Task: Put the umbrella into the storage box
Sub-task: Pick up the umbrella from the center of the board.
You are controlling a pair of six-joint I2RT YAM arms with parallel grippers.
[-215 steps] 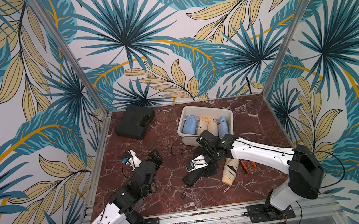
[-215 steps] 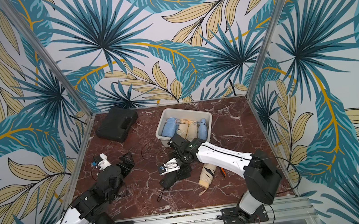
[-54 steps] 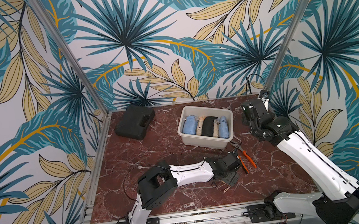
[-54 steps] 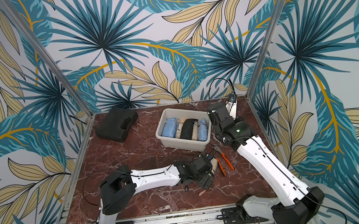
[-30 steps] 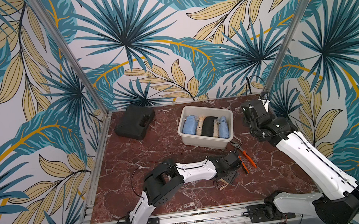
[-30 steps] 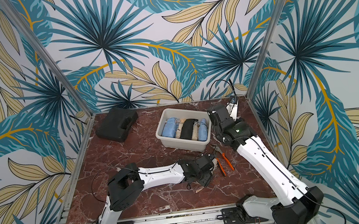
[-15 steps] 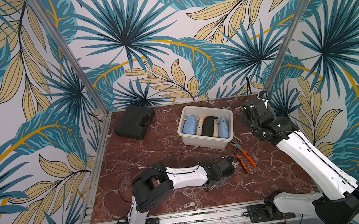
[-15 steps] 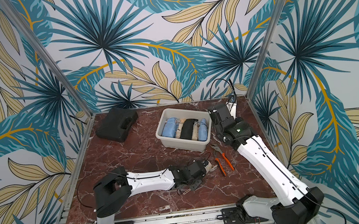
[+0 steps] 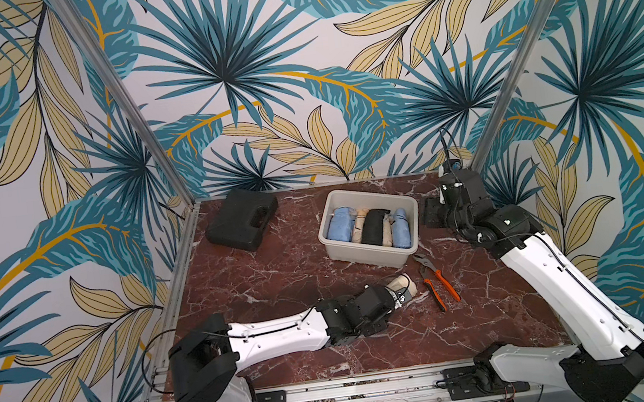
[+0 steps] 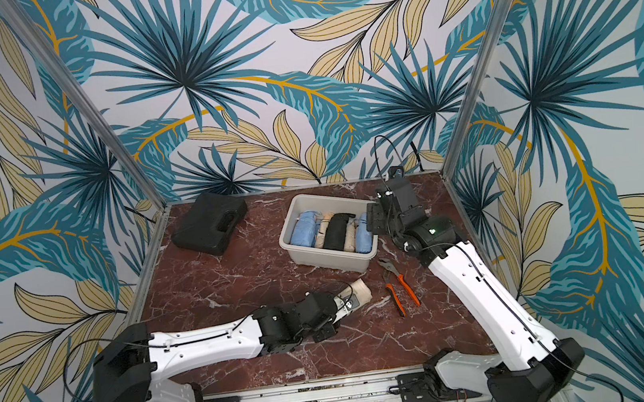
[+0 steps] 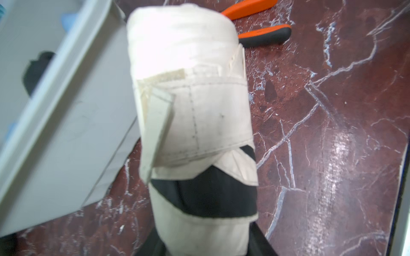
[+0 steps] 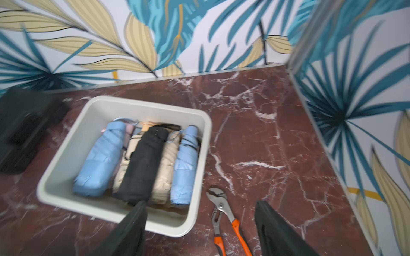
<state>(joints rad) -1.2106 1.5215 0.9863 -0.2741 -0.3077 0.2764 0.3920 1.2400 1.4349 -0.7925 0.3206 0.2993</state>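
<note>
A: Left gripper, status?

B: Closed on one end of the cream umbrella, centre-bottom of both top views. The free end points to the upper right, toward the pliers. In the left wrist view the wrapped umbrella fills mid-frame, with its lower end between the dark fingers.

A: Lifted, or on the table?

B: Lifted. It is outside the box and just below its near wall.

A: What's in the box?

B: Five folded umbrellas side by side: blue, cream, black, cream, blue. The right wrist view shows them best, inside the rim.

A: Right gripper?

B: Jaws spread wide with nothing between them. It hangs just to the right of the box in a top view. Its fingers frame the box's near corner in the wrist view.

A: Anything else?

B: Orange-handled pliers lie right of the umbrella. A black case sits at the upper left of the table.
</note>
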